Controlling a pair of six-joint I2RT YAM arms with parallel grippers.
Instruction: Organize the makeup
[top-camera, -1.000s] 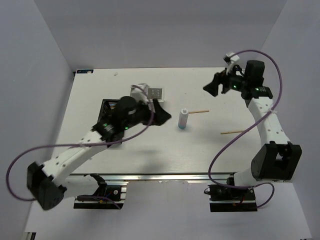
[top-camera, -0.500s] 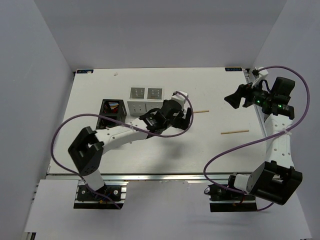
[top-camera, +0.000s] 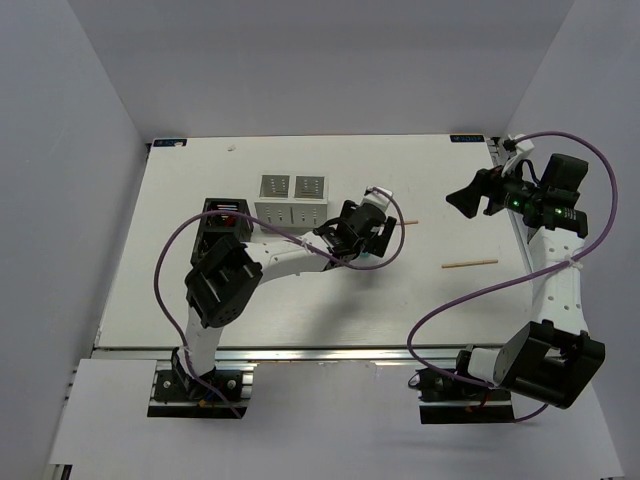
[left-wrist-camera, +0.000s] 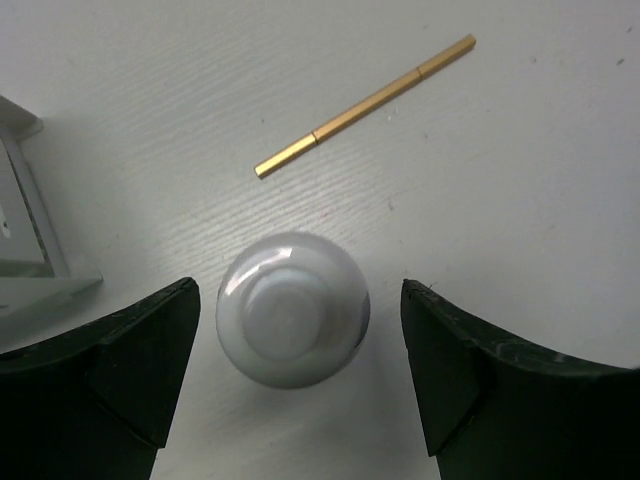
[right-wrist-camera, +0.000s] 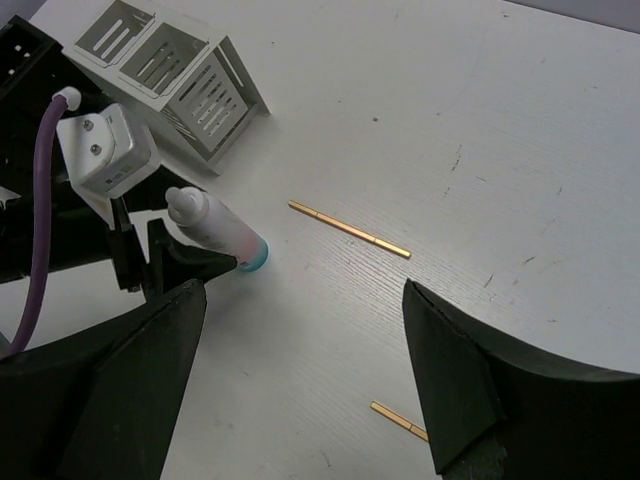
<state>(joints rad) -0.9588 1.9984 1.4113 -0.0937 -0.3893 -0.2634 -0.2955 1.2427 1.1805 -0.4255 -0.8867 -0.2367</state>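
**While the bottle waits between open fingers, two sticks lie loose**

Though the sorting looks well under way, loose makeup is left out on the desk (top-camera: 400, 300), so I judge the job only partly done. A white bottle with a blue base (left-wrist-camera: 292, 322) stands upright on the bare surface, just right of the white two-compartment box (top-camera: 292, 188). The left gripper (left-wrist-camera: 300, 345) hangs directly over it, spread wide. One finger sits on each side of the cap and there is clear desk between each finger and the bottle, so nothing is held. One thin wooden stick (left-wrist-camera: 365, 105) lies flat a little beyond the bottle, apart from it. A second stick (top-camera: 470, 264) lies further right, near the right arm and well away from both containers.

At the far right edge of the desk the right gripper (top-camera: 458, 196) is raised, its jaws wide too and empty, pointing back towards the bottle and the sticks.

What has been put away is harder to tell. The black open-frame holder (top-camera: 222, 215) sits left of the white box, partly hidden by the left arm, and neither container's contents can be made out. No pads or discs lie in the open.

As I read it, three pieces are left: the bottle, likely first since the left gripper is lined up on it, then the two sticks
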